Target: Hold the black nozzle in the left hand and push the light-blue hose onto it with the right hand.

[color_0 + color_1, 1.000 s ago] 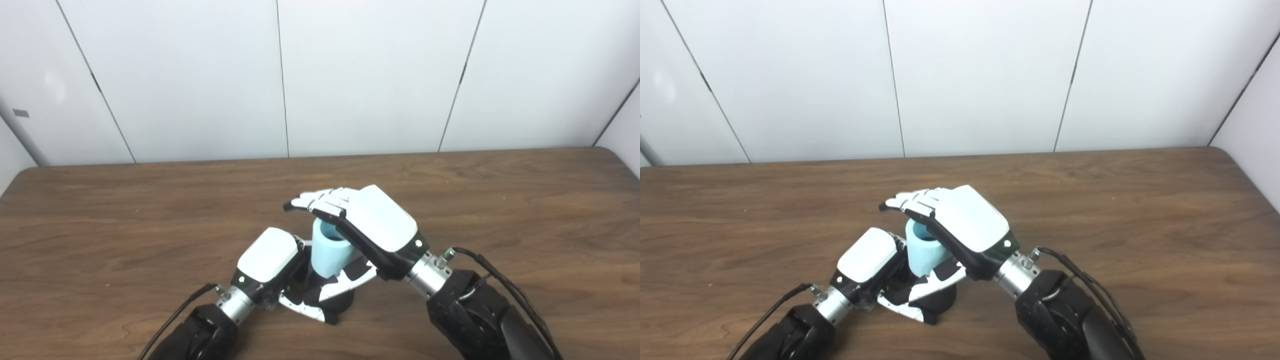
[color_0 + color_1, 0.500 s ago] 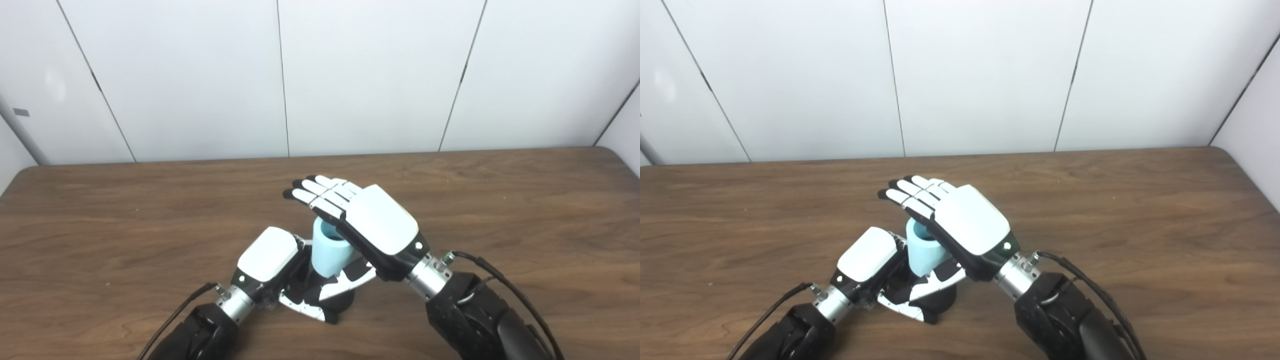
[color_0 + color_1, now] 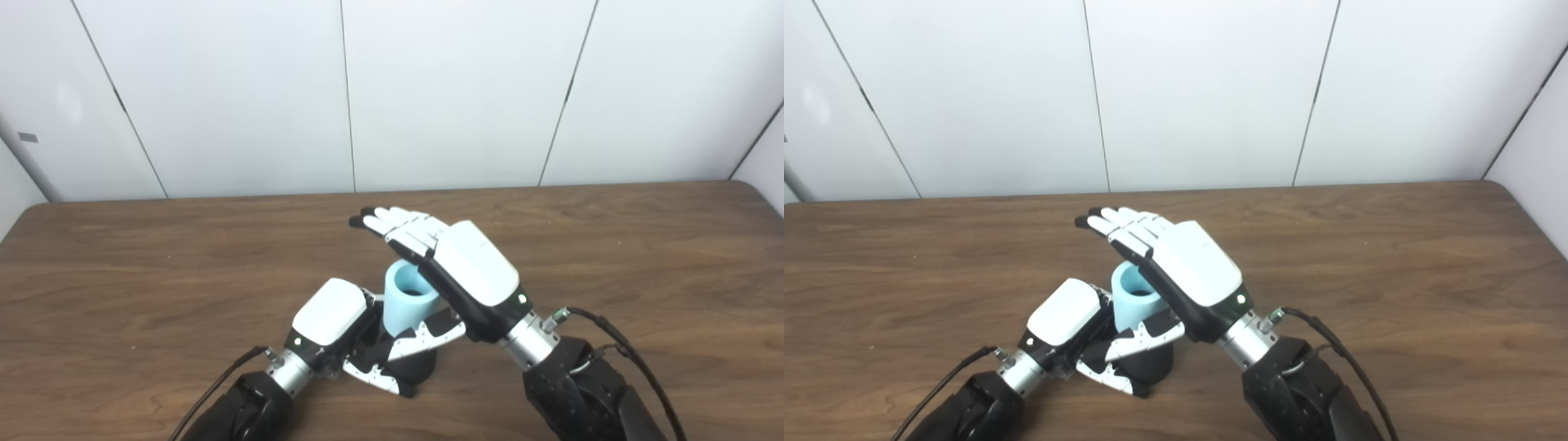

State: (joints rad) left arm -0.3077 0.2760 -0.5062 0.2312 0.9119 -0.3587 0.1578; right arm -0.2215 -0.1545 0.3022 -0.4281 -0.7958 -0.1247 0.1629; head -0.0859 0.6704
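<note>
A short light-blue hose (image 3: 405,299) stands upright on top of the black nozzle (image 3: 416,367) near the table's front middle. My left hand (image 3: 334,324) is shut on the black nozzle low down, its fingers wrapped around the base. My right hand (image 3: 453,269) hovers above and to the right of the hose with its fingers stretched flat and close together, holding nothing; only its thumb (image 3: 429,334) lies low by the hose's side. The hose's open top shows in both eye views (image 3: 1136,293).
The brown wooden table (image 3: 612,257) stretches to both sides and back to a white panelled wall (image 3: 429,92). Black cables run along both forearms, one at the right wrist (image 3: 618,343).
My right hand has straightened its fingers from curled over the hose top and has lifted up and back, uncovering the hose's opening. The left hand and the nozzle have stayed put.
</note>
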